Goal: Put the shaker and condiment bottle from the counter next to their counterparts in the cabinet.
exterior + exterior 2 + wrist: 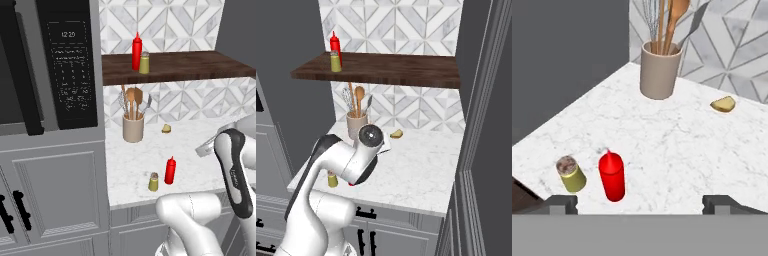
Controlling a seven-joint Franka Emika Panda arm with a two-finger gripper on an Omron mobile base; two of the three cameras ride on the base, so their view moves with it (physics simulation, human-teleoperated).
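The condiment bottle (170, 170) (612, 176) stands upright near the front edge of the white marble counter (190, 140). The shaker (153, 182) (571, 174) stands just left of it, close but apart. In the right base view the shaker (332, 180) peeks out beside my arm, which hides most of the bottle. My gripper (641, 204) (206, 148) hovers above the counter, to the right of the bottle. Its fingertips (562, 204) stand wide open with nothing between them. On the dark wooden cabinet shelf (200, 65) stand the counterparts, a red bottle (136, 50) (334, 45) and a shaker (144, 63) (335, 62).
A beige utensil crock (133, 127) (658, 75) with wooden spoons and a whisk stands at the back of the counter. A small bread piece (166, 129) (723, 104) lies to its right. A tall dark oven unit (70, 65) borders the counter on the left.
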